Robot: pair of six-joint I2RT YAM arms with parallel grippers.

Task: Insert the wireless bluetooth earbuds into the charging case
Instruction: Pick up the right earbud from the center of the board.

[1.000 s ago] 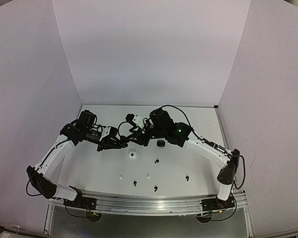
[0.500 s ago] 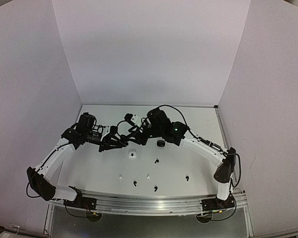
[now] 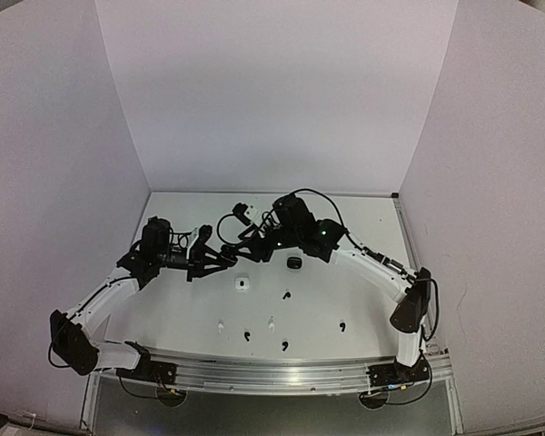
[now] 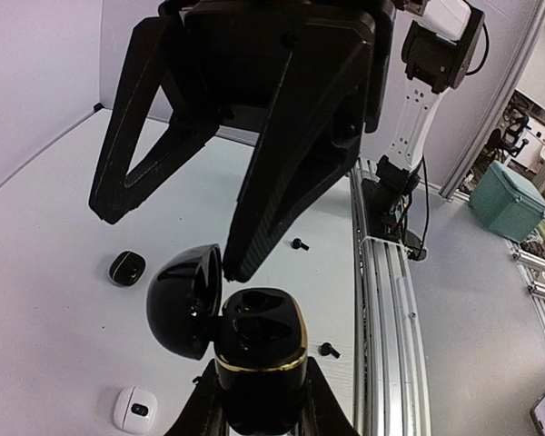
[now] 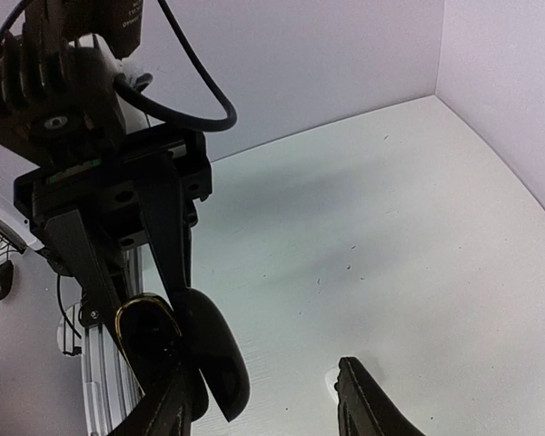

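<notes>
1. Earbuds (image 3: 286, 294) lie loose on the table (image 3: 191, 309), toward the arm bases.
2. Your left gripper (image 4: 259, 413) clamps the open black charging case (image 4: 254, 341); hold it steady.
3. Your right gripper (image 4: 173, 238) hangs empty, jaws apart; fetch one black earbud.

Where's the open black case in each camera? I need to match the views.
Top: case left of centre, tiny, hard to make out.
Left wrist: bottom centre, lid swung left.
Right wrist: lower left, gold rim showing.
Landmark: left pincer shut on it, in every view.
</notes>
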